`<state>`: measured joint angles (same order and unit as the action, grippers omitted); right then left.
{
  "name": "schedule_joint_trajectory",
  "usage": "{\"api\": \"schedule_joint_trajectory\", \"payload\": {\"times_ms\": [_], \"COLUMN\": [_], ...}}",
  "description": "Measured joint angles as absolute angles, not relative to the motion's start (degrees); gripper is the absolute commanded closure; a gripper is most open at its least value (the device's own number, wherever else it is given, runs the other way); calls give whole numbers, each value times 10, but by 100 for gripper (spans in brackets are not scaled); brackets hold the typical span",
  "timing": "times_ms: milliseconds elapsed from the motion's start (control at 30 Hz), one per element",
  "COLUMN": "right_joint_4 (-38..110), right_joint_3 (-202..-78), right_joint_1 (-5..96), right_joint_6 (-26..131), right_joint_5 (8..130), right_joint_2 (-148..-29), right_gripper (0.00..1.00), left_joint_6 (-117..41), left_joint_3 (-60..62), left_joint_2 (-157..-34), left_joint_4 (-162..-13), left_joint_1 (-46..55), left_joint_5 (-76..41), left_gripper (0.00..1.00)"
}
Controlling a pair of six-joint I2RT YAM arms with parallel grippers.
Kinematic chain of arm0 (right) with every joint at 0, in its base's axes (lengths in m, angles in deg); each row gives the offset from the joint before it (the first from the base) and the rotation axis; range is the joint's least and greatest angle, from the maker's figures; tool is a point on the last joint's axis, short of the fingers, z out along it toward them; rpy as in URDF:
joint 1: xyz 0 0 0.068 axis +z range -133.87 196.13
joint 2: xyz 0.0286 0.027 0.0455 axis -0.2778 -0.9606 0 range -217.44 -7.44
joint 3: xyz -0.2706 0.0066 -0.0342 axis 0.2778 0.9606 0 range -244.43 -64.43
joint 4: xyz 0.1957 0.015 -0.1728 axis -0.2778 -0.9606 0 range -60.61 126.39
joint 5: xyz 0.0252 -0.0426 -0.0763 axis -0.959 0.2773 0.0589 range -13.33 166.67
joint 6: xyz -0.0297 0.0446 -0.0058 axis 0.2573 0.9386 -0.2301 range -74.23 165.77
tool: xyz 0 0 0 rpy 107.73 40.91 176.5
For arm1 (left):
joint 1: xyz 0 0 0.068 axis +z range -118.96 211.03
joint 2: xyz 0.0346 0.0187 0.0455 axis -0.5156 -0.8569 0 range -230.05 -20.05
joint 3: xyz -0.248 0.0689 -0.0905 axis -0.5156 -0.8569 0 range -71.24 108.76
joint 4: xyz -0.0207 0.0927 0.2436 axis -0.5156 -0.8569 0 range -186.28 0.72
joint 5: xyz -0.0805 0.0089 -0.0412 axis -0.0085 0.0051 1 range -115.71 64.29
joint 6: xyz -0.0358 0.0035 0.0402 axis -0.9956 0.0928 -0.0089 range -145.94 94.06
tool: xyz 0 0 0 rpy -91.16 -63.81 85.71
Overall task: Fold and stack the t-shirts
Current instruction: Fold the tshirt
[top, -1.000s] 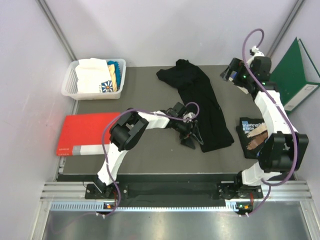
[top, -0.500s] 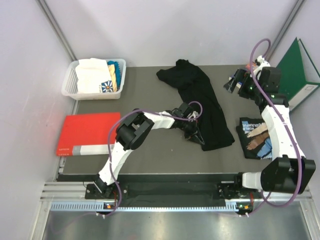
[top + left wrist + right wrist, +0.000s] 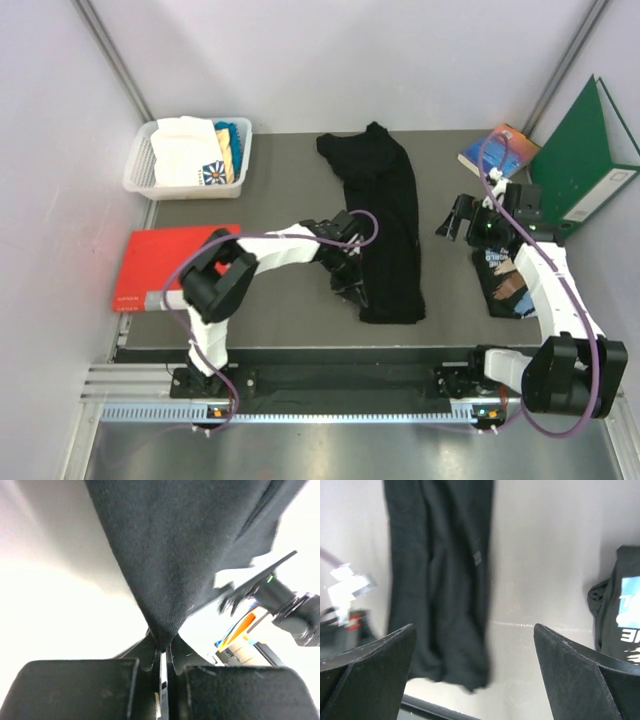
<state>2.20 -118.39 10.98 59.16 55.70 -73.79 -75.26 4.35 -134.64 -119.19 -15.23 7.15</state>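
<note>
judging by how things lie, the folding has barely begun. only one shirt on the bench is folded yet, by the right edge. the black t-shirt lies as a long rumpled strip down the middle. its near end is close to the near edge and its far end is close to the far edge. it is bunched lengthwise rather than spread flat, so it probably needs opening out before any fold can be made. the rest of the t-shirts to fold wait in the white basket at the far left corner. that is a pile of white or cream shirts with a teal one tucked in beside them. so every shirt but the folded one seems left to do.

nearest, the left gripper is at the near left part of the black shirt. its fingers are pressed together on a pinch of the cloth. the wrist view shows the fabric drawn to a point right where the pads meet. whether the cloth is lifted off the bench there, i cannot tell.

farther back and toward the right edge, the right gripper is apart from the shirt's right side. its fingers are spread wide with nothing between them, and only cloth and bare bench show below.

a folded black t-shirt lies by the right edge and a red book by the left edge. a small book sits at the far right corner, and neither book belongs to the job.
</note>
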Motion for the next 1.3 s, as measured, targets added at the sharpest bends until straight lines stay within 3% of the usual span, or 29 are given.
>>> {"api": "schedule_joint_trajectory", "payload": {"times_ms": [233,567,667,700,833,1000,1100,1300], "right_joint_4": [21,21,20,17,17,3,-7,-27], "right_joint_3": [-1174,-1223,-1226,-1225,-1163,-1031,-969,-917], "right_joint_1": [118,211,227,228,227,229,241,281], "right_joint_6": [573,562,564,565,581,619,640,681], "right_joint_5": [531,521,513,512,486,431,411,389], "right_joint_2": [-782,-894,-899,-898,-845,-750,-714,-642], "right_gripper": [0,0,0,0,0,2,10,18], "left_joint_6": [-754,-763,-762,-759,-761,-773,-781,-785], "left_joint_3": [-101,-159,-159,-159,-174,-212,-231,-249], "left_joint_2": [-1187,-1161,-1161,-1161,-1144,-1096,-1074,-1069], "left_joint_4": [-1262,-1318,-1326,-1328,-1330,-1325,-1313,-1281], "left_joint_1": [-156,-159,-159,-159,-159,-160,-160,-160], "left_joint_5": [56,48,42,39,26,3,-5,-7], "left_gripper": [100,100,66,47,21,18,18,21]}}
